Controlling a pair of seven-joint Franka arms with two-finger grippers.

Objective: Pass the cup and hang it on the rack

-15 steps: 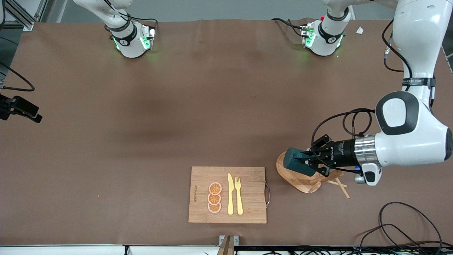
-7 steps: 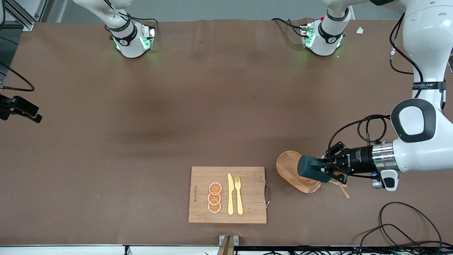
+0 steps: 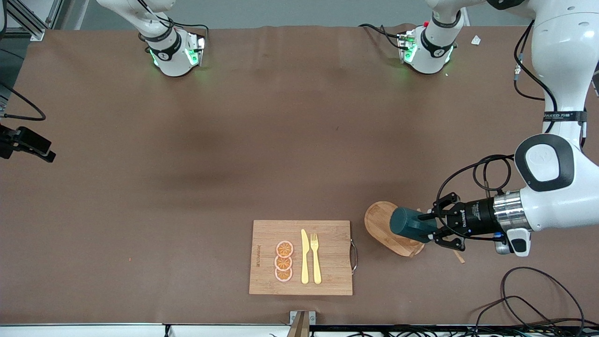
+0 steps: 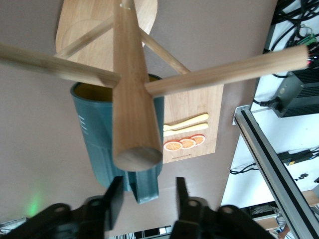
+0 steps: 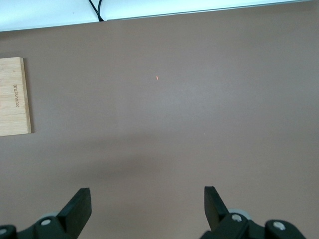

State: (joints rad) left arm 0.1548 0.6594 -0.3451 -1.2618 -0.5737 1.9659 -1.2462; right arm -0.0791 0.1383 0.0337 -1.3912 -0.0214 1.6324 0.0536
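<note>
The dark teal cup (image 3: 409,223) is on its side over the oval base of the wooden rack (image 3: 379,217). In the left wrist view the cup (image 4: 107,134) rests against the rack's post (image 4: 130,99) under its pegs. The cup's handle (image 4: 145,185) points at my left gripper (image 4: 147,191). That gripper (image 3: 433,229) is open, with its fingers on either side of the handle and clear of it. I cannot tell whether a peg passes through the handle. My right gripper (image 5: 147,199) is open and empty over bare table. It is at the left edge of the front view.
A bamboo cutting board (image 3: 299,257) with three orange slices, a yellow knife and a fork lies near the front camera, beside the rack toward the right arm's end. Its edge shows in the right wrist view (image 5: 12,97). Cables (image 3: 529,299) lie near the left arm's front corner.
My left gripper carried the cup toward the left arm's end, over the rack's base. It then opened and drew back slightly, and the cup stayed at the rack.
</note>
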